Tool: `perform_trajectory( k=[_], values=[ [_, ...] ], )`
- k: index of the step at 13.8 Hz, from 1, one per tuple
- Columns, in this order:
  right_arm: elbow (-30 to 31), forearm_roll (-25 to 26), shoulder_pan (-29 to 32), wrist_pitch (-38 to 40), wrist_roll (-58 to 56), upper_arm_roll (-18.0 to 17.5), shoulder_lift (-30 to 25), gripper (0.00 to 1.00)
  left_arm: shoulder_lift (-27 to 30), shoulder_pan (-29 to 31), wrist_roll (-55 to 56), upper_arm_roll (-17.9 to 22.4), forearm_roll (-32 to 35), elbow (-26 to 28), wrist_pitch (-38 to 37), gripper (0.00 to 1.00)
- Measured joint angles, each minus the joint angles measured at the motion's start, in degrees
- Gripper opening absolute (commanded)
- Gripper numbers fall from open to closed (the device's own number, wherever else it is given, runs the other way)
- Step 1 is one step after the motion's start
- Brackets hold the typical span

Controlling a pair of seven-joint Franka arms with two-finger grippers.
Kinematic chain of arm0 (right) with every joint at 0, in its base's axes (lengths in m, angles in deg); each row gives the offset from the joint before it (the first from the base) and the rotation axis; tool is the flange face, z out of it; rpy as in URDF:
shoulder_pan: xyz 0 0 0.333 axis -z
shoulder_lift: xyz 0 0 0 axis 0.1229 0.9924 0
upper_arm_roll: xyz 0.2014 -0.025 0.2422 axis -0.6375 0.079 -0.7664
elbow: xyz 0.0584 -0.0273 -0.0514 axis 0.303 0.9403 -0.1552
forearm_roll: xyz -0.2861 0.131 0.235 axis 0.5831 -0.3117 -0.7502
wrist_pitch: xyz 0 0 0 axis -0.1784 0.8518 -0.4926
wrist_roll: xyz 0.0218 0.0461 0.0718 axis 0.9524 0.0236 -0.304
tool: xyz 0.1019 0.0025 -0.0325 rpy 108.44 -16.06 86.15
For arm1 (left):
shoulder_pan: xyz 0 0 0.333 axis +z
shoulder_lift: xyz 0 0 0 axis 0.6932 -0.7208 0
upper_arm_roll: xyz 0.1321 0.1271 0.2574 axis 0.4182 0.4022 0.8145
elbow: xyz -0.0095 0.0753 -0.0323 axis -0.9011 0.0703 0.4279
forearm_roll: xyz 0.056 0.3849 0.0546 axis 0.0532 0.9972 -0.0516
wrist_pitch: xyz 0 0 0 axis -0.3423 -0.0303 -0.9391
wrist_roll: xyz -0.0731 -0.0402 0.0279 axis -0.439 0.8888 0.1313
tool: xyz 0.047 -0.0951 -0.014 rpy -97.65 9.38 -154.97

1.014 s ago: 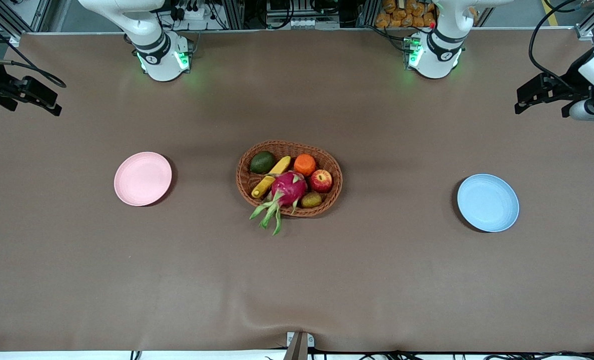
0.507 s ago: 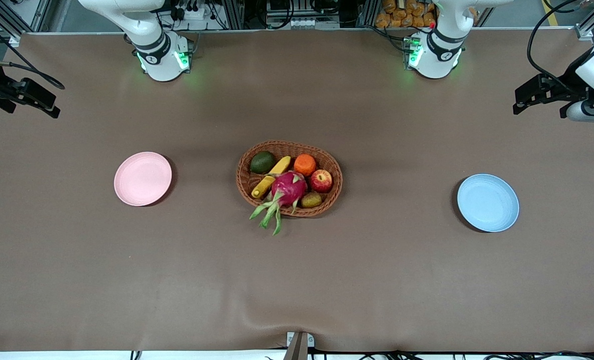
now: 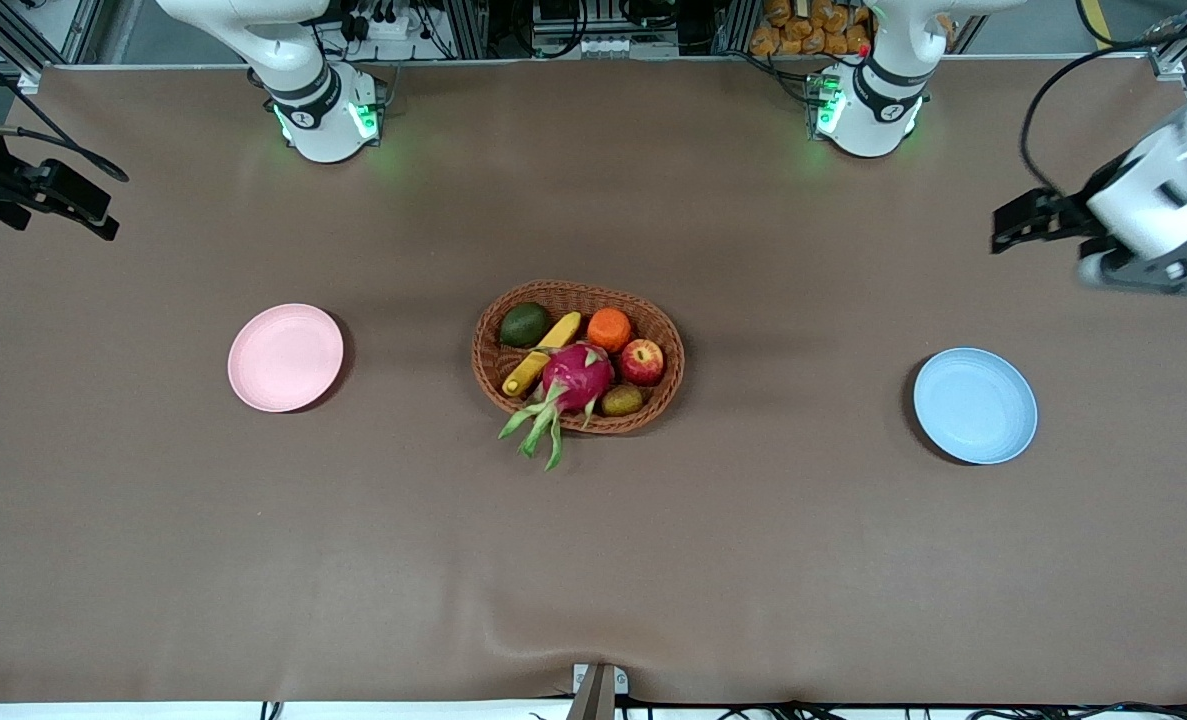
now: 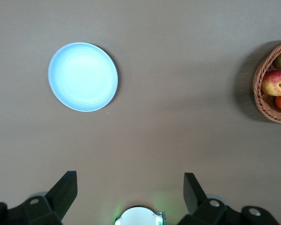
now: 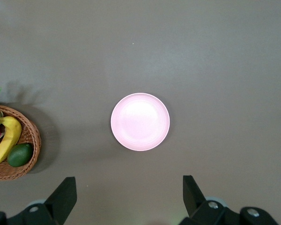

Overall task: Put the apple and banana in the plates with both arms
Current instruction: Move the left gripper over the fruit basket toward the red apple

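While both arms hang high with jaws spread wide and empty, the left gripper [image 4: 126, 190] is over bare table at the left arm's end and the right gripper [image 5: 126, 190] over the right arm's end. Apple [image 3: 641, 361] and banana [image 3: 543, 353] sit in the wicker basket [image 3: 665, 335] at table center, apple at its three o'clock, banana at nine. From the basket, the pink plate [image 3: 285, 357] lies at nine o'clock and the blue plate [image 3: 975, 405] at three, both empty.
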Motion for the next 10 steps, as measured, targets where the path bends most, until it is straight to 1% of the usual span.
perform_trajectory(
  k=[2, 4, 7, 10],
  values=[
    [0.0, 0.0, 0.2, 0.0, 0.0, 0.1, 0.0, 1.0, -2.6, -0.4, 4.3, -2.9, -0.2, 0.0, 0.1, 1.0],
    [0.0, 0.0, 0.2, 0.0, 0.0, 0.1, 0.0, 1.0, -5.1, -0.8, 8.6, -5.0, -2.6, 0.0, 0.7, 1.0],
    [0.1, 0.0, 0.3, -0.1, 0.0, 0.1, 0.0, 1.0, -8.9, -1.4, 12.5, -5.7, -7.5, -0.1, 3.2, 1.0],
    [0.1, 0.0, 0.3, -0.1, 0.0, 0.1, 0.0, 1.0, -12.6, -4.5, 18.1, -5.7, -8.1, -0.1, 7.3, 1.0]
  ],
)
